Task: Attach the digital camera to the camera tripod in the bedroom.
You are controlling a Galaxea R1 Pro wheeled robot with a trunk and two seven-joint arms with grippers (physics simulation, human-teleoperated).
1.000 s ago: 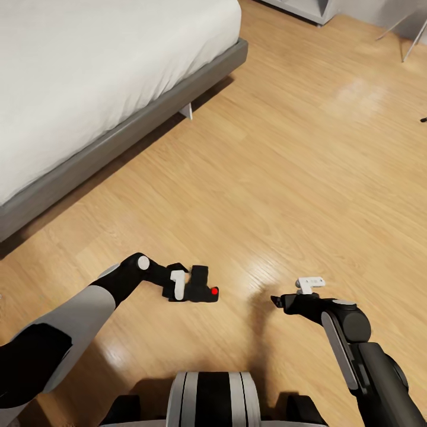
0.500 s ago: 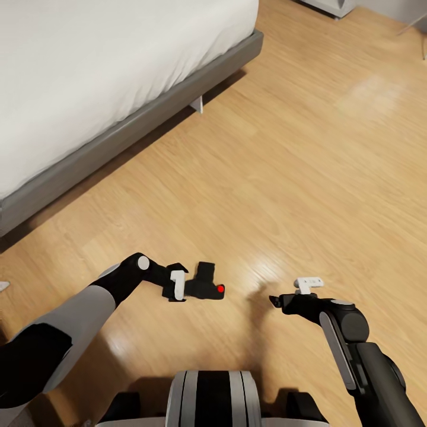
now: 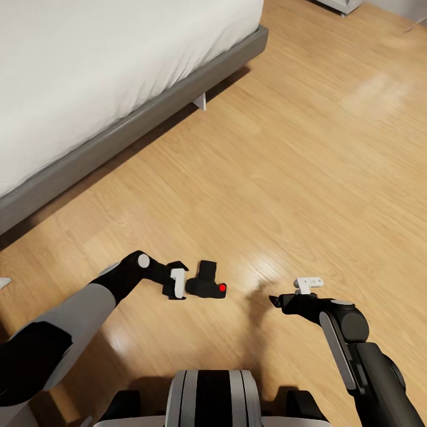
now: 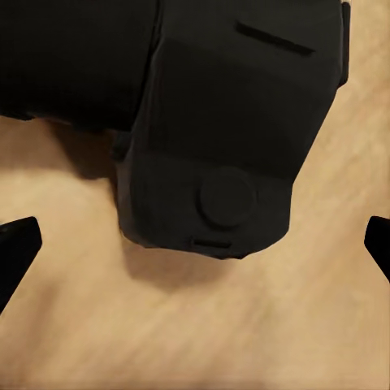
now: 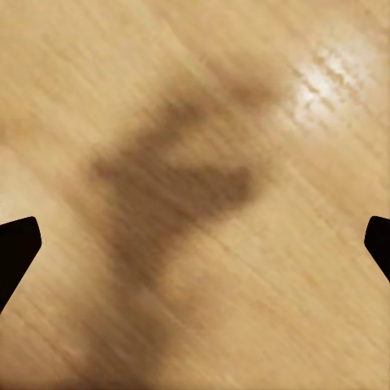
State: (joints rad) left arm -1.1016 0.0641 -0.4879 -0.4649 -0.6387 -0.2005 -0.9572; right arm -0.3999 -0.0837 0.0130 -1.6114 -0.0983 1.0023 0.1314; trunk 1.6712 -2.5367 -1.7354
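The digital camera (image 3: 207, 286) is a small black box with a red button, low over the wood floor just right of my left gripper (image 3: 182, 283). In the left wrist view the camera (image 4: 236, 122) sits beyond the wide-apart fingertips (image 4: 16, 244), not between them, with its shadow close beneath it. I cannot tell whether it touches the floor. My right gripper (image 3: 274, 300) hangs open over bare floor, holding nothing. A sliver of thin silver tripod leg (image 3: 413, 25) pokes in at the top right edge; the rest of the tripod is out of view.
The white bed with its grey frame (image 3: 148, 112) fills the upper left, one short leg (image 3: 200, 102) under its edge. A corner of a grey-white shelf (image 3: 344, 5) shows at the top. Light wood plank floor (image 3: 308, 166) stretches ahead and to the right.
The head view has shifted, with the bed sliding right and the tripod legs leaving the picture. The camera now sits slightly farther from the left gripper's fingers than before.
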